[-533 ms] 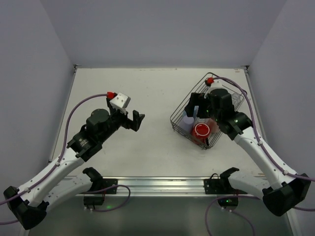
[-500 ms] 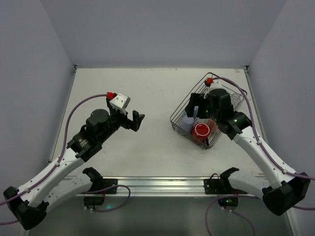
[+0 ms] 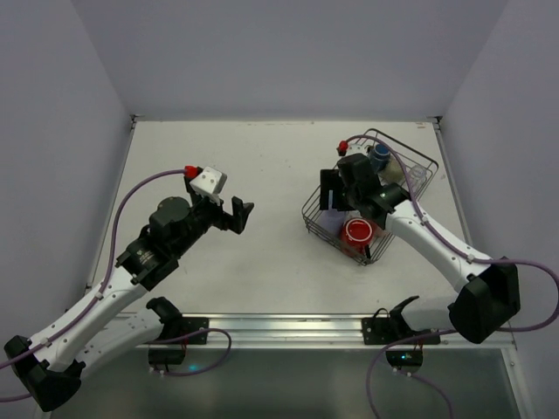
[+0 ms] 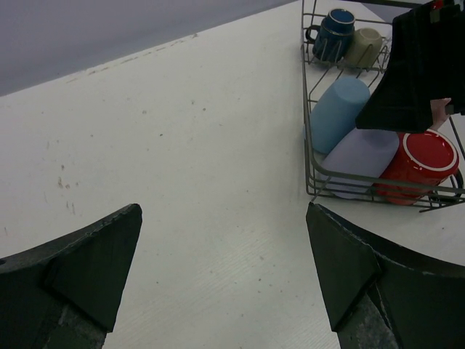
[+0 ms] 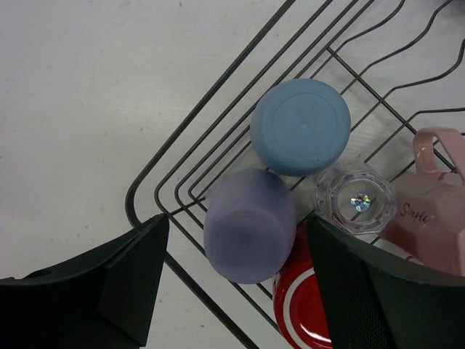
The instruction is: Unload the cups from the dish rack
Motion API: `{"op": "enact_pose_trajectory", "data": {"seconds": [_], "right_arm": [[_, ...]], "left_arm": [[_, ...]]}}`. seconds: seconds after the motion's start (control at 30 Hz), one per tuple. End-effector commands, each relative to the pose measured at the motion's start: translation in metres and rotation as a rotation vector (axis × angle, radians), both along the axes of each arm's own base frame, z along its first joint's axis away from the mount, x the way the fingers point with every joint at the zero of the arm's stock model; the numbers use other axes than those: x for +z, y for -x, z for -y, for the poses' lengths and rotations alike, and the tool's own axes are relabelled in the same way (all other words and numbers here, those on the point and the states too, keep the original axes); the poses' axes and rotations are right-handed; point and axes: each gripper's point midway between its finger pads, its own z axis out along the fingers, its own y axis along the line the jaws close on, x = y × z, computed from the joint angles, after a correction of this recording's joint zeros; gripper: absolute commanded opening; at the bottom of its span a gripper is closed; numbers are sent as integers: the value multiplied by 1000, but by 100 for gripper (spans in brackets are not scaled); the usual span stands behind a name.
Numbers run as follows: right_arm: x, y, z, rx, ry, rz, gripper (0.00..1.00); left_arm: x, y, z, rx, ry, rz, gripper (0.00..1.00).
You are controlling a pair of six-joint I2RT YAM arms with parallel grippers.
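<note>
Your right gripper (image 5: 234, 254) is coming down over the rack (image 4: 349, 177) on the table's right, now hovering open and empty over the lilac cup (image 5: 249, 234) (all cups (image 5: 300, 127) still inside), while your left gripper (image 4: 224, 218) is waiting wide open, well apart.

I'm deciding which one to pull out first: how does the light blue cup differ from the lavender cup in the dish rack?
Colour: the light blue cup is a stronger blue, while the lavender cup is pale purple.
Place: the lavender cup lies nearer the rounded corner of the dish rack, against the red cup. The light blue cup lies further in, beside a clear glass.
Shared: both are plain, without handles, and turn their closed bases toward the right wrist camera.
</note>
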Motion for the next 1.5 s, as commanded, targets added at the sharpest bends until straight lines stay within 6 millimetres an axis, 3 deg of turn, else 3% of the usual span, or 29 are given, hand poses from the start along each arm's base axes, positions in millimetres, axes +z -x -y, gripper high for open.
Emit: {"op": "enact_pose_trajectory", "data": {"seconds": [0.0,0.17,0.37,0.53,0.8,0.83,0.87,1.0,1.2,1.27,1.33,1.47], "right_arm": [[10,-9,-3,-33,-11,25,76],[-6,-1,-1,-51,30,-24,78],[-30,11,2,-63,56,-74,88],[-48,8,0,-68,78,-106,72],[-55,-3,-1,-86,114,-112,70],[-53,-3,1,-89,121,-107,63],[-51,-4,4,-101,127,-91,47],[-8,-5,8,-102,64,28,36],[82,13,3,-18,-142,260,28],[113,24,-6,46,-256,355,27],[131,31,-13,84,-351,413,26],[175,62,-54,301,-659,516,26]], "left_arm": [[6,-1,-2,14,16,22,100],[4,-4,-3,20,11,16,100],[3,-5,-4,22,15,6,100],[-2,-10,-3,22,6,-12,100],[-2,-8,1,-5,18,-15,100],[-3,-8,2,-8,18,-17,100],[-3,-8,4,-14,24,-24,100],[0,-6,21,-86,51,-49,100],[23,8,56,-262,164,-101,100],[34,14,68,-308,249,-139,100],[51,26,84,-420,340,-123,97],[60,39,103,-524,508,-203,90]]}}
